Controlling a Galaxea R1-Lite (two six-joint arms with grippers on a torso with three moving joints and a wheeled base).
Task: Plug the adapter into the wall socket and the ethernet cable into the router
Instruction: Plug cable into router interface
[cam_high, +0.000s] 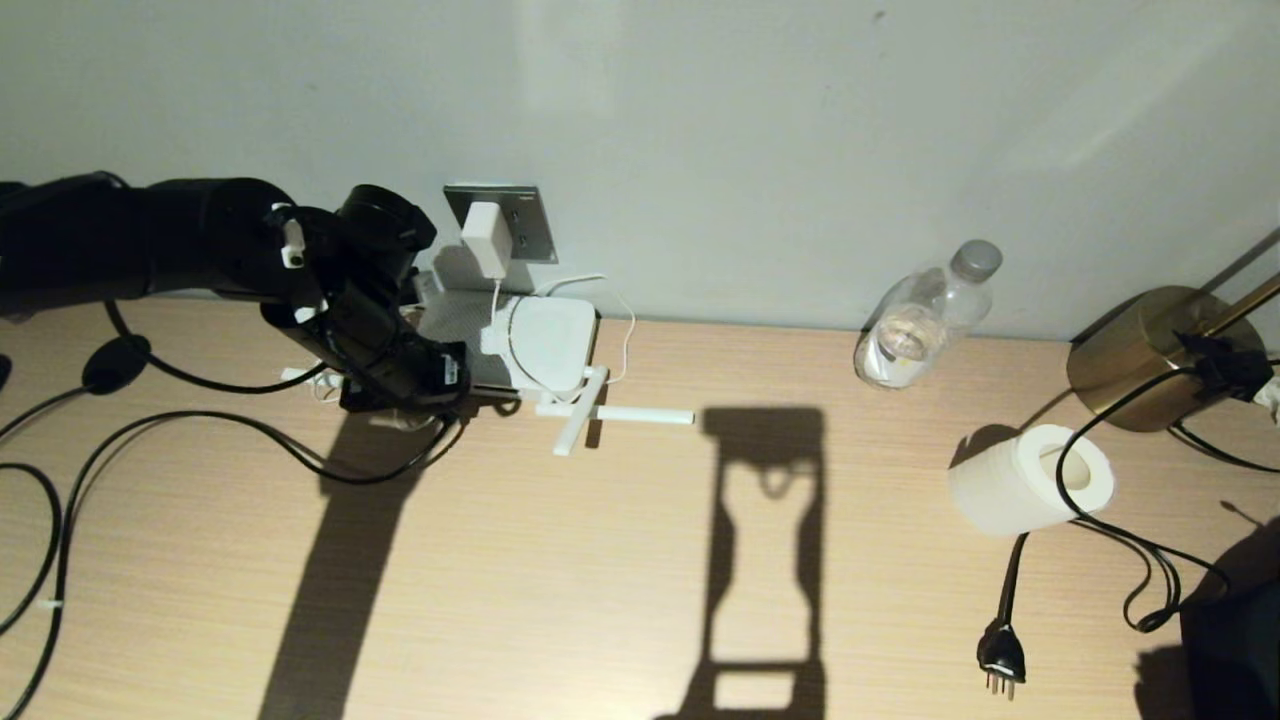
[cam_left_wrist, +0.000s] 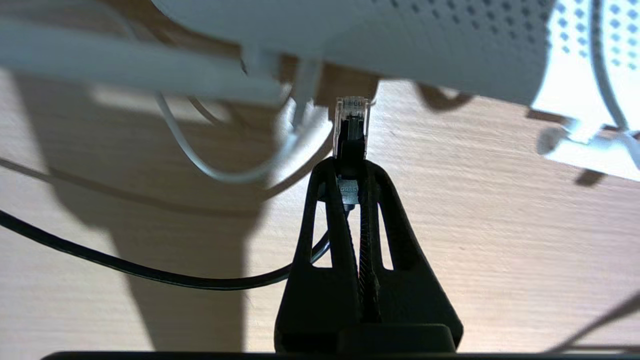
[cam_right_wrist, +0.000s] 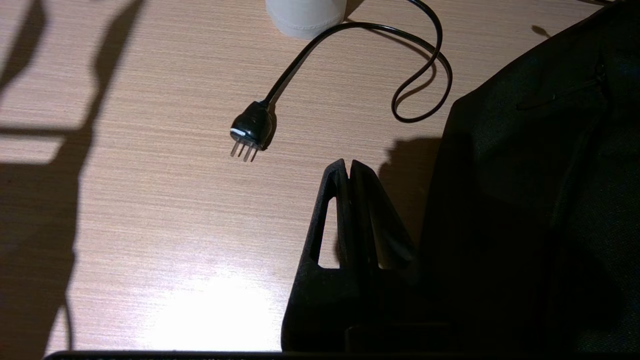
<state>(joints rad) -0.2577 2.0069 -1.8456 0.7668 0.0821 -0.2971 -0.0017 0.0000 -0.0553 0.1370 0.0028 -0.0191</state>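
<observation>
wooden desk (cam_high: 640, 560) | clear bottle (cam_high: 925, 315) by wall | left claw (cam_left_wrist: 350, 167) pinching ethernet cable (cam_left_wrist: 351, 120)

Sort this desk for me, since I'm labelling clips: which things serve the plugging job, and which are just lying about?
Job:
- adapter, seated in the wall socket
- router
- ethernet cable, clamped in the left pincer beside the router

Lying about:
- plastic bottle
- paper roll
- black three-pin plug
- brass lamp base
- right pincer, shut and idle
</observation>
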